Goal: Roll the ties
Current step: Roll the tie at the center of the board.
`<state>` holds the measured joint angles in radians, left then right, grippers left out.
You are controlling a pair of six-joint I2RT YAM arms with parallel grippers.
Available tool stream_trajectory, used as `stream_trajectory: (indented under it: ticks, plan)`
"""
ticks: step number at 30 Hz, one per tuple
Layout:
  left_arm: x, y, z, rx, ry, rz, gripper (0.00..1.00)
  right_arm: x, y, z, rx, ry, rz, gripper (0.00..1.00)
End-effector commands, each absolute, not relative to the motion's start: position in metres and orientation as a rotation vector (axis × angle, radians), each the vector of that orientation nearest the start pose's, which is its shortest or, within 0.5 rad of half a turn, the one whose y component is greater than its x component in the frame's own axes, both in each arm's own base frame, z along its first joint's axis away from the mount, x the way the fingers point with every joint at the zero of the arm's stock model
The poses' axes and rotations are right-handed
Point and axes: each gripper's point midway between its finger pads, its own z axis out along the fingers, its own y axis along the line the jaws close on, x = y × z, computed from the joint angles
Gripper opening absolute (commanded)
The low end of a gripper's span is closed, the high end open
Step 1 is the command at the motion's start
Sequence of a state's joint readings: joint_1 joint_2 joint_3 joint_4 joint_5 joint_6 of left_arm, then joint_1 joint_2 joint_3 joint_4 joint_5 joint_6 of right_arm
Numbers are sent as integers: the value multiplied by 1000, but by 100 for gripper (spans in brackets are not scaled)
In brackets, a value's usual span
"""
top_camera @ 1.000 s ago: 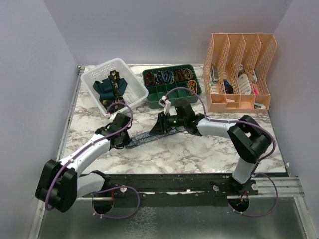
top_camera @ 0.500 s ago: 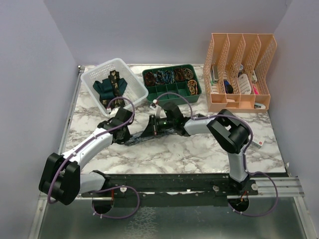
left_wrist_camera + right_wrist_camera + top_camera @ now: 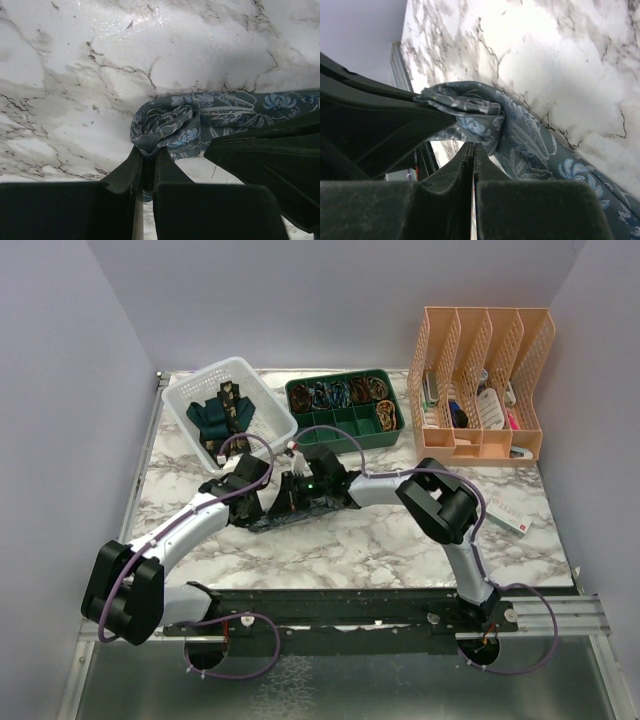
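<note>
- Left claw [image 3: 146, 161]: jaws narrow, nipped on the near edge of the coiled end of the blue-grey tie [image 3: 167, 125]. Judged purpose: pin the coil so it doesn't spring open.
- Right claw [image 3: 472, 146]: jaws pressed together, tips against a fold of the same tie just beside the coil. Can't tell if cloth sits between them.
- Tie location: on the marble table [image 3: 400, 540], left of centre, between my two claws. Coil at the left end, uncoiled length lying flat and running right under my right wrist.
- Claws meet nearly tip to tip at the coil. Prob. so one anchors while the other turns the roll.
- Coil is small and loose, floral side out. Est. rolling is at an early stage for this tie.
- White basket [image 3: 280, 430], far left: holds a dark teal tie [image 3: 205, 418] and a black-gold tie [image 3: 232, 405], bunched, not rolled.
- Green compartment tray [image 3: 345, 430], far centre: far row holds rolled patterned items, prob. finished ties; detail too small to confirm.
- Peach file organiser [image 3: 480, 445], far right: misc. small items in the slots, unrelated to the task.
- Risk: a loose coil may slump if either claw lets go early.
</note>
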<state>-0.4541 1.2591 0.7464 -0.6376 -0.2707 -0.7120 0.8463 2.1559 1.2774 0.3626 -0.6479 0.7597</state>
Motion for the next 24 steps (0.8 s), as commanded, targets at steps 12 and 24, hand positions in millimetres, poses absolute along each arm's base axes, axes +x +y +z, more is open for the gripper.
stream_trajectory:
  ticks: [12, 24]
  plan:
    - [242, -92, 56, -329, 2628, 119, 0, 251, 470, 13, -586, 2492, 1316, 6]
    - [250, -126, 73, -261, 2612, 31, 0, 248, 474, 10, -580, 2523, 1345, 7]
